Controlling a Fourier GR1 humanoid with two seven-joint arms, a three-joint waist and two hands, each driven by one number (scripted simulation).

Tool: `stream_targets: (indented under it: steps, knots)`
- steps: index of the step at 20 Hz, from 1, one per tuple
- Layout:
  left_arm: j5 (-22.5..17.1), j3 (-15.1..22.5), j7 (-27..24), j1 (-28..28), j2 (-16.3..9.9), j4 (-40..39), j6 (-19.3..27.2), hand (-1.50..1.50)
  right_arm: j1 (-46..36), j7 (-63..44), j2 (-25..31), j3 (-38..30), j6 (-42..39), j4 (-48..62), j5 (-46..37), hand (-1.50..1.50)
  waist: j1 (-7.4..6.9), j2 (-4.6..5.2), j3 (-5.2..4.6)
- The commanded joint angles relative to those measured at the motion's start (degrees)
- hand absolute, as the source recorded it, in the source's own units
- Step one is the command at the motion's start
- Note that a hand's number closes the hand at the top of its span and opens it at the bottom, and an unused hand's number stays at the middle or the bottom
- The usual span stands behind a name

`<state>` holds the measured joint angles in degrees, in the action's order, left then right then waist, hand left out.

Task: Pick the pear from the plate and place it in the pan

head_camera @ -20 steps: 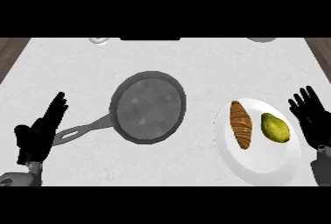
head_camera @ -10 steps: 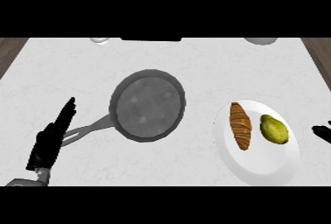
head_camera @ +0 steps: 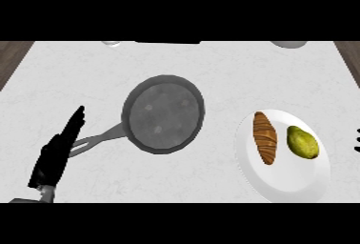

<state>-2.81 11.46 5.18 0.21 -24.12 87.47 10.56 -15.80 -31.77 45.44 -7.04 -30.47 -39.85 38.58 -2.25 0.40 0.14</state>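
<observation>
pear (head_camera: 303, 142), yellow-green, speckled, on plate (head_camera: 288, 183)

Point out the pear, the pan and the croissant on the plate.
pear (head_camera: 302, 142), head view, middle of its green body
pan (head_camera: 163, 114), head view, centre of its grey base
croissant (head_camera: 265, 138), head view, middle of its brown crust

Matt grey metal pan (head_camera: 163, 114), glossy white plate (head_camera: 281, 183), marble-look counter (head_camera: 232, 66).

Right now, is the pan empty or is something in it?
Empty. The pan shows only its bare grey bottom. The pear lies on the plate, beside the croissant.
</observation>
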Motion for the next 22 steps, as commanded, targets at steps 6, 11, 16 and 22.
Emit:
stream_targets:
  steps: [6,11,16,22]
  knots:
    - [1.3,0.1,0.3,1.3,0.6,1.8,0.0,0.0,-16.3,-4.2,1.9,0.8,-17.9,16.3,-1.6,-1.5,-1.21,0.51,0.15]
    - [3.7,0.7,3.3,-2.0,2.2,1.4,1.6,0.0,-24.2,-7.5,-4.1,3.5,-16.3,20.6,-4.9,-1.5,-0.53,0.46,0.07]
    - [2.4,-0.4,1.0,1.1,1.2,2.0,-0.6,0.0,-29.5,-11.5,-3.8,4.0,-22.4,23.9,-5.3,-1.5,-0.47,0.36,0.01]
    - [3.3,0.5,2.0,2.6,1.2,5.0,-0.5,0.0,-29.7,-11.8,-3.9,7.3,-31.8,25.9,-8.4,-1.5,-1.53,0.59,0.12]
